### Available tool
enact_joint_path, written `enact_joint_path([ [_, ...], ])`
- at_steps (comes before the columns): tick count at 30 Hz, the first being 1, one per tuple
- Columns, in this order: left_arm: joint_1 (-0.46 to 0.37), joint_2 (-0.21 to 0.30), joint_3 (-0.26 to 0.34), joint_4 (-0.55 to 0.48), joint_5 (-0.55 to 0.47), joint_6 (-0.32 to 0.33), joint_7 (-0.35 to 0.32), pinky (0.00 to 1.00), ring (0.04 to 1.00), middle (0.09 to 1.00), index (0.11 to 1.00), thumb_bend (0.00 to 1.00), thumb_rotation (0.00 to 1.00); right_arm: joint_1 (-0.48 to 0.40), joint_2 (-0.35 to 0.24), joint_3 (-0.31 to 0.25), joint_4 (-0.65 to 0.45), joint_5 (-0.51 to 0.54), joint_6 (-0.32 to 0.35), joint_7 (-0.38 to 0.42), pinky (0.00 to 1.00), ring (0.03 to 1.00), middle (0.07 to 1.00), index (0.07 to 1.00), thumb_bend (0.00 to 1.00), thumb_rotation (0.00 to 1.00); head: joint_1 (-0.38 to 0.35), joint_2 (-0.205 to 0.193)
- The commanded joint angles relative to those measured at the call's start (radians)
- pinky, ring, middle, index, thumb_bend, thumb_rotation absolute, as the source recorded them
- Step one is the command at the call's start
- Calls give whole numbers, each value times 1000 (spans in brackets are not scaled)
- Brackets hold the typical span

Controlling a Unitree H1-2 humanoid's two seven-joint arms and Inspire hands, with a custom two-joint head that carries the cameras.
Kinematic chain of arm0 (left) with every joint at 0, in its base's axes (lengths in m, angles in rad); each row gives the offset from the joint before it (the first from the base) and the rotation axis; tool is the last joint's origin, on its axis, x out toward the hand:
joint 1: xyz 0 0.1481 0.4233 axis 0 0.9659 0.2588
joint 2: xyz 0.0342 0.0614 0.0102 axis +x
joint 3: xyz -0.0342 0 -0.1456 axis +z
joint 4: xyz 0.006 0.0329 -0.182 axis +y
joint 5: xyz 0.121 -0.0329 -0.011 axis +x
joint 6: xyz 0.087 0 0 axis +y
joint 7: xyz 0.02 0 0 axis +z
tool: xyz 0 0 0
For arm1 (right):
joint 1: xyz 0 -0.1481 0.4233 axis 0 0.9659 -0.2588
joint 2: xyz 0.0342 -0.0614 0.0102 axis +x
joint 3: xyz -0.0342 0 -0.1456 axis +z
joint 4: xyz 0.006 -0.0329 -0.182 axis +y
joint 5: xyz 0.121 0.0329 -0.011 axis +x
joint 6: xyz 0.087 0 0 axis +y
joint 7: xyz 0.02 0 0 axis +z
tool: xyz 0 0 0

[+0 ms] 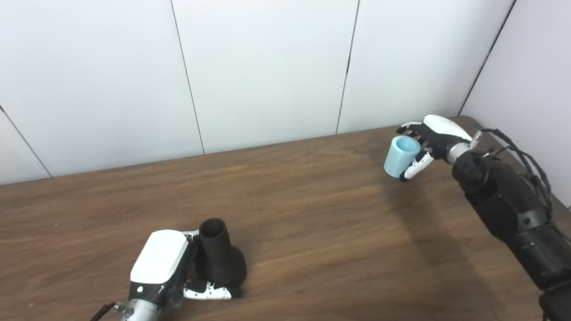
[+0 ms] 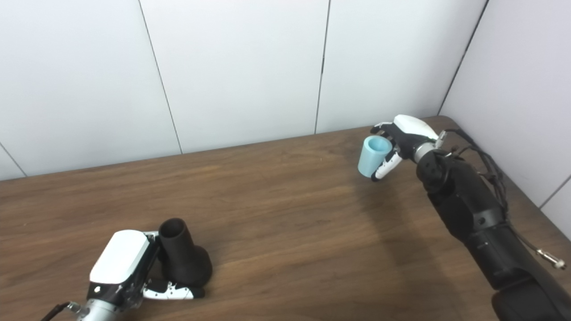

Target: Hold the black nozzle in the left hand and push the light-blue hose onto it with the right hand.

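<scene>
The black nozzle (image 1: 221, 257) stands upright on the wooden table (image 1: 312, 214) at the near left, narrow open end up. My left hand (image 1: 167, 267) is wrapped around its wide base, thumb (image 1: 212, 292) in front. The light-blue hose piece (image 1: 400, 157), a short open tube, is at the far right, tilted slightly. My right hand (image 1: 428, 142) is closed around it from the right, fingers behind and thumb in front. I cannot tell if it rests on the table or is just lifted. Nozzle and hose are far apart.
White wall panels (image 1: 267, 67) rise right behind the table's far edge. A side wall (image 1: 535, 89) closes in the right. Cables (image 1: 531, 165) loop off my right forearm. The table's rounded far right corner lies just beyond my right hand.
</scene>
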Motion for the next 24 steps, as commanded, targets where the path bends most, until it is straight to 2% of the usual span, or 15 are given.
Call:
enact_joint_path([
  [1, 26, 22, -4, 11, 2, 12, -50, 340, 414, 411, 525, 516, 0, -43, -30, -17, -9, 14, -13, -26, 501, 627, 684, 821, 969, 120, -1, 2],
  [7, 32, 20, -1, 2, 0, 16, -58, 375, 447, 421, 527, 516, 0, -46, -37, -6, -13, 26, -6, -19, 641, 738, 808, 816, 941, 111, 6, 9],
  [13, 33, 23, 2, -1, -3, 18, -71, 365, 439, 420, 525, 516, 0, -50, -45, 1, -9, 28, -19, -26, 663, 735, 812, 785, 928, 111, 6, 13],
  [17, 32, 23, 0, 0, 6, 15, -68, 374, 453, 425, 528, 516, 0, -48, -37, 1, -43, 30, 12, -6, 653, 729, 798, 767, 920, 96, 10, 16],
  [24, 34, 23, 0, -7, 7, 17, -75, 354, 438, 417, 526, 516, 0, -49, -28, 0, -34, 37, 10, -13, 673, 726, 774, 740, 913, 81, 8, 19],
])
